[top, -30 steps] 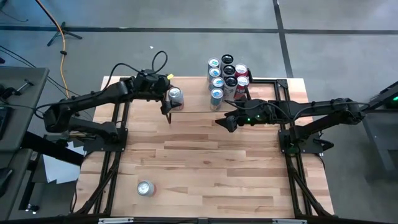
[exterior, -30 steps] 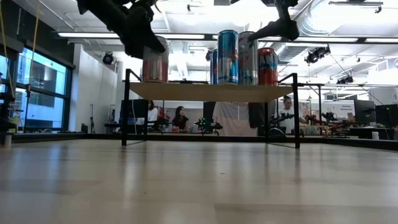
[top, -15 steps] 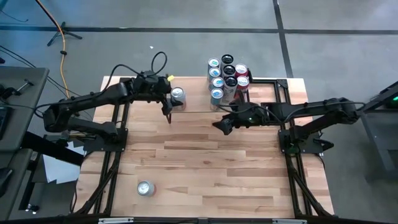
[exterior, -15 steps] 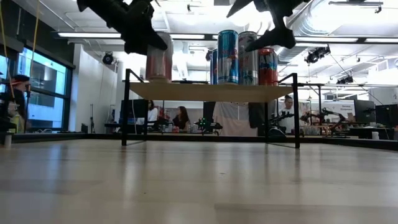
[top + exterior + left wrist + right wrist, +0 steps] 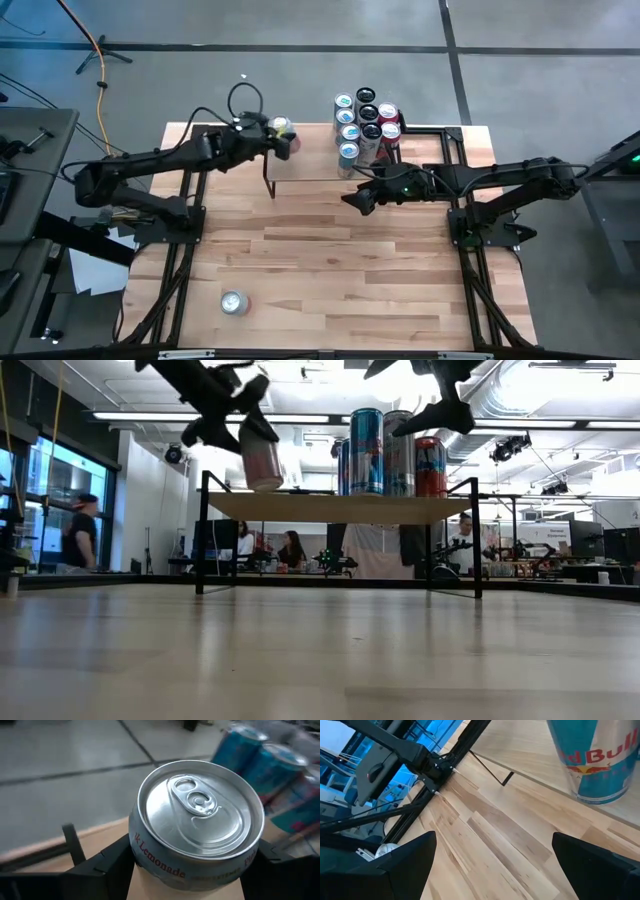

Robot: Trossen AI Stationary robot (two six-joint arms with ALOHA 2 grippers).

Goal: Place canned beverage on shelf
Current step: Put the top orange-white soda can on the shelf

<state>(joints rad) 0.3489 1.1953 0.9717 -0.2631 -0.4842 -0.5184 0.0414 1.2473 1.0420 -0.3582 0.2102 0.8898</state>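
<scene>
A pink lemonade can [image 5: 200, 815] is over the left end of the shelf [image 5: 340, 507], a light plank on thin black legs. My left gripper [image 5: 286, 140] is shut on it, and in the low view the can [image 5: 262, 460] leans over. Several tall cans [image 5: 365, 125] stand at the shelf's far right. My right gripper [image 5: 358, 198] hangs open over the shelf's near edge with nothing between its fingers. My left gripper pinches the can's side wall just below the top rim [image 5: 142, 862] between its two fingers [image 5: 107, 865]. It comes from the table's left, slanting down. The can sits tilted, its bottom [image 5: 267, 487] just above the shelf top; whether it touches the plank I cannot tell.
A silver can [image 5: 234, 302] stands on the tabletop near the front left. A blue can [image 5: 600, 765] stands on the shelf close to my right gripper. The shelf's middle [image 5: 310, 160] is bare wood. People move in the room beyond the table.
My left gripper has taken hold of the pink can, which stood upright on the shelf's left end. It has rolled its wrist and carried the can a little toward the table's far edge. The can now leans over.
</scene>
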